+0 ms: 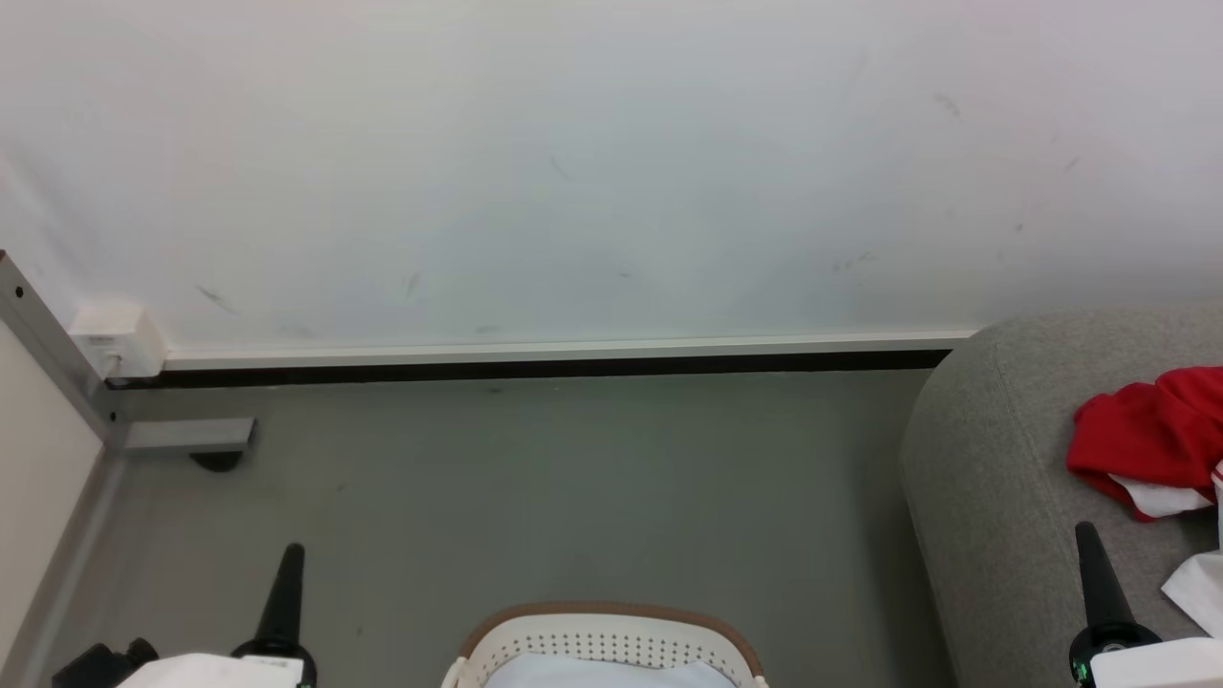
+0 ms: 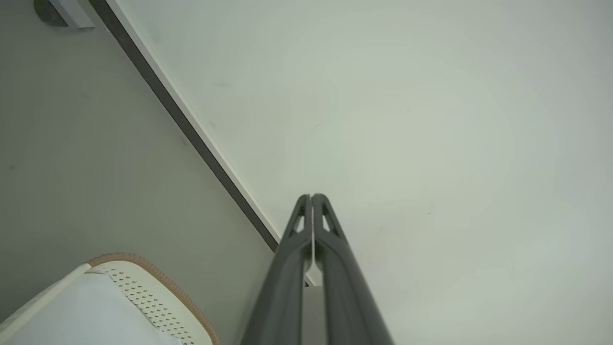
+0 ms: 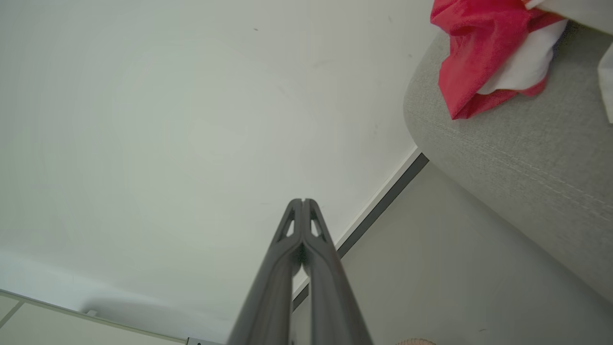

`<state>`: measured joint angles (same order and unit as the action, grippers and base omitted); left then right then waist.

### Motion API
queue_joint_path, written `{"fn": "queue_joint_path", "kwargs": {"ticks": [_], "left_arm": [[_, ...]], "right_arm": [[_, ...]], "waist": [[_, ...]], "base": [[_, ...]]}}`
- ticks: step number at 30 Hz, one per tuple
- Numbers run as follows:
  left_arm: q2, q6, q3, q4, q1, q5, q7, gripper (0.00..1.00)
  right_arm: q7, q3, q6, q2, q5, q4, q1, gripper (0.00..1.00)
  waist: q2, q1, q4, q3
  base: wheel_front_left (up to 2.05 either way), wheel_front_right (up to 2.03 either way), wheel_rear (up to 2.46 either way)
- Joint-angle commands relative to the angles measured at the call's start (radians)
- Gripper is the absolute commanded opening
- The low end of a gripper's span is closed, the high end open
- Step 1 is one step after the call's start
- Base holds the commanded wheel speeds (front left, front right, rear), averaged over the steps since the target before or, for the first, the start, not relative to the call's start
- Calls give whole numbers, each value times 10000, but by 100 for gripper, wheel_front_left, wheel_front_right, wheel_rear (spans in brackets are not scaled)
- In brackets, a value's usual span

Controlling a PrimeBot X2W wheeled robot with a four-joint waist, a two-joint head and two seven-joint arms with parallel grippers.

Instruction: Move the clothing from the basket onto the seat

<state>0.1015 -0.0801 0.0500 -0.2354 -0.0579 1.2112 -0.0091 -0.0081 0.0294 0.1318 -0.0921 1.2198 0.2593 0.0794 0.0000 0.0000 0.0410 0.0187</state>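
Observation:
The white basket [image 1: 604, 642] with its brown rim sits on the floor at the bottom centre, and its pale lining shows inside; the basket [image 2: 139, 292] also shows in the left wrist view. Red clothing [image 1: 1151, 435] with white panels lies bunched on the grey seat [image 1: 994, 487] at the right; the clothing [image 3: 483, 52] rests near the rounded corner of the seat [image 3: 527, 153]. My left gripper [image 1: 291, 552] is shut with nothing in it, left of the basket, fingertips together [image 2: 311, 197]. My right gripper [image 1: 1086, 531] is shut and empty over the seat's front, tips together [image 3: 302, 201].
A white wall [image 1: 611, 162] with a dark skirting strip [image 1: 535, 368] runs across behind the grey floor [image 1: 573, 478]. A white socket box [image 1: 117, 336] and a metal frame [image 1: 57, 354] stand at the left. White fabric [image 1: 1199, 588] lies at the seat's right edge.

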Motion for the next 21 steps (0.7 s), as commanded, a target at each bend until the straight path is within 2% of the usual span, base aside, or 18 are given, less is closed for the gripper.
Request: {"fn": "queue_joint_path", "kwargs": {"ticks": [1, 21], "left_arm": [[7, -54, 65, 58, -207, 200, 66, 0], [-205, -261, 317, -5, -359, 1778, 551, 0]], "right_arm": [[76, 72, -10, -4, 218, -97, 212, 0], [554, 405, -14, 157, 1730, -135, 289, 0]], "waist": [[0, 0, -7, -4], [0, 0, -148, -79]], "base": [[0, 0, 0], [0, 0, 0]]}}
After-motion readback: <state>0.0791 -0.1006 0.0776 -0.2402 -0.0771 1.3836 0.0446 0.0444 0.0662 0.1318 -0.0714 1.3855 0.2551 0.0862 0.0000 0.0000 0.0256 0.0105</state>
